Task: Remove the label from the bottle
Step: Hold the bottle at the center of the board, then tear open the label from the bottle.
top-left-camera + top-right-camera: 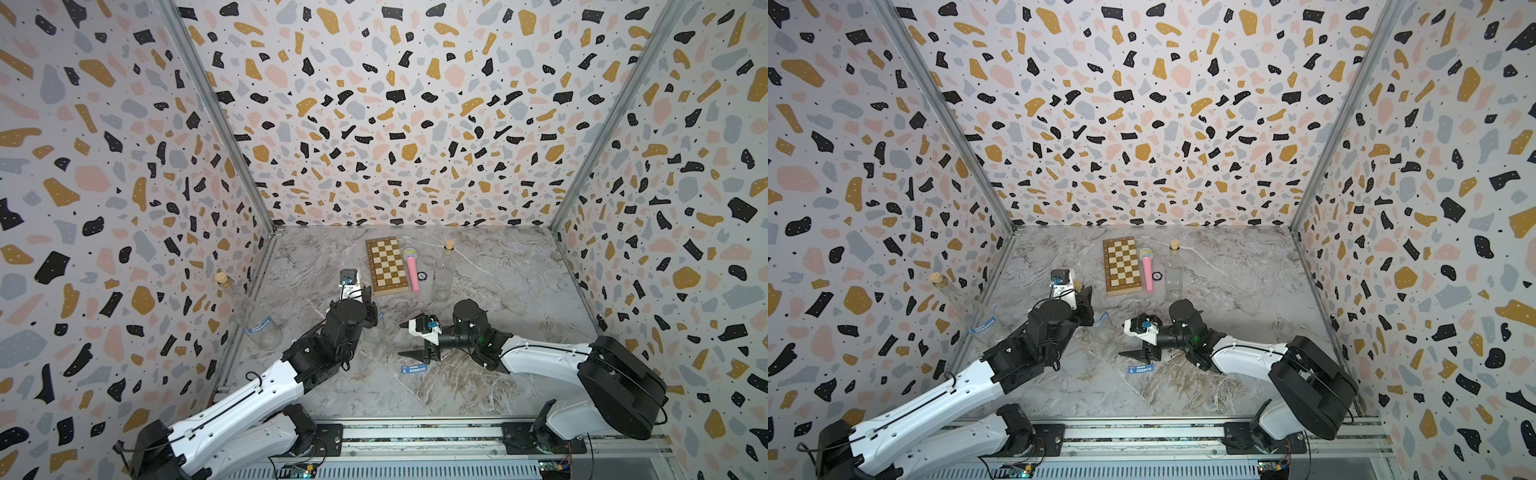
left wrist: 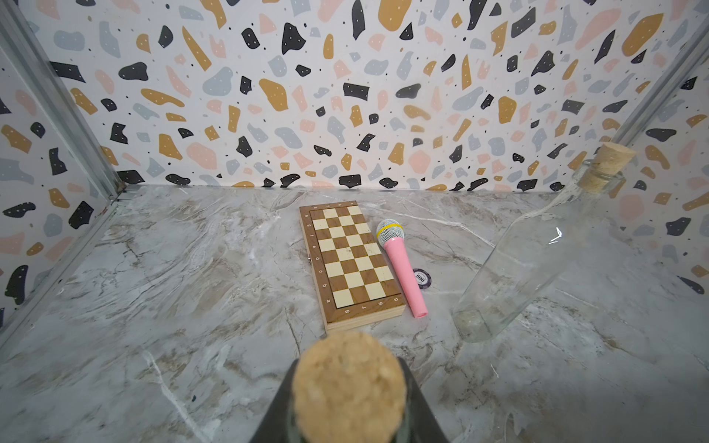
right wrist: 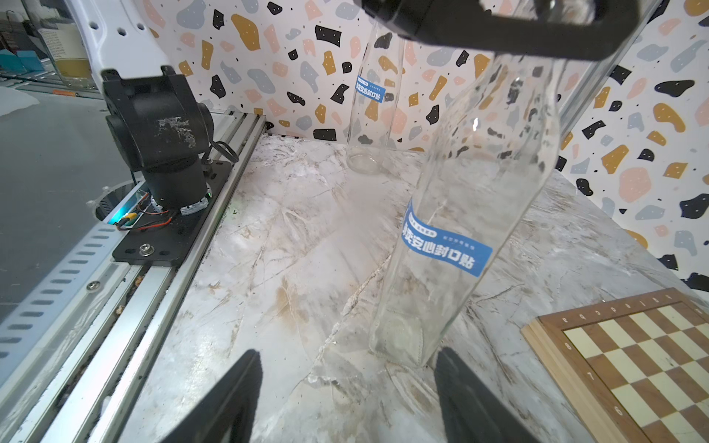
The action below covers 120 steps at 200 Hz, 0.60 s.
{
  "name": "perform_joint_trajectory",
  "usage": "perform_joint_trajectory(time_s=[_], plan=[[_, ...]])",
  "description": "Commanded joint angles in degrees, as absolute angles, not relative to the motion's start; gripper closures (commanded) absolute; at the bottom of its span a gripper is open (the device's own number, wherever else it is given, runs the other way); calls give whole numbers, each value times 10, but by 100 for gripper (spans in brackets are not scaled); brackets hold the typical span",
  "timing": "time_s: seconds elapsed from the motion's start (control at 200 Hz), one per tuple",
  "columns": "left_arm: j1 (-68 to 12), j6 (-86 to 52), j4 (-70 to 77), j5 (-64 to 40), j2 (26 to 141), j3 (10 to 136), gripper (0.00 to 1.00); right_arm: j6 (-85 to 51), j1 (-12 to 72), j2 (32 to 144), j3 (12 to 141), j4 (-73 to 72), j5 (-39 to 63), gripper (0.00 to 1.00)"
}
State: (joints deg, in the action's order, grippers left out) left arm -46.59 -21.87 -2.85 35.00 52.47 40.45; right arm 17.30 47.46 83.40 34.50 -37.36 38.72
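Observation:
My left gripper [image 2: 347,402] is shut on the neck of a clear glass bottle [image 3: 479,184], just under its cork [image 2: 347,383]. The bottle leans, with its base on the marble table. A blue label [image 3: 445,245] with white writing wraps its lower body and shows as a blue strip [image 1: 1101,319] in a top view. My right gripper [image 3: 347,353] is open and low over the table, its fingers pointing at the bottle's base without touching it. In both top views it [image 1: 405,338] sits to the right of the left gripper [image 1: 361,295].
A loose blue label [image 1: 414,368] lies on the table near the right gripper. A labelled bottle [image 1: 249,316] stands by the left wall, a bare corked one [image 1: 444,274] at the back. Chessboard [image 1: 386,266], pink microphone [image 1: 411,268] and a chip [image 1: 422,275] lie behind.

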Motion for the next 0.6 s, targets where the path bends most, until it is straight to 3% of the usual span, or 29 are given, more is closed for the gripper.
perform_joint_trajectory(time_s=[0.0,0.596], plan=[[-475,-218,17,358,525,419,100,146,463,844,354,-398,414,28],[-507,-192,43,361,526,375,100,170,458,897,386,-435,422,30]])
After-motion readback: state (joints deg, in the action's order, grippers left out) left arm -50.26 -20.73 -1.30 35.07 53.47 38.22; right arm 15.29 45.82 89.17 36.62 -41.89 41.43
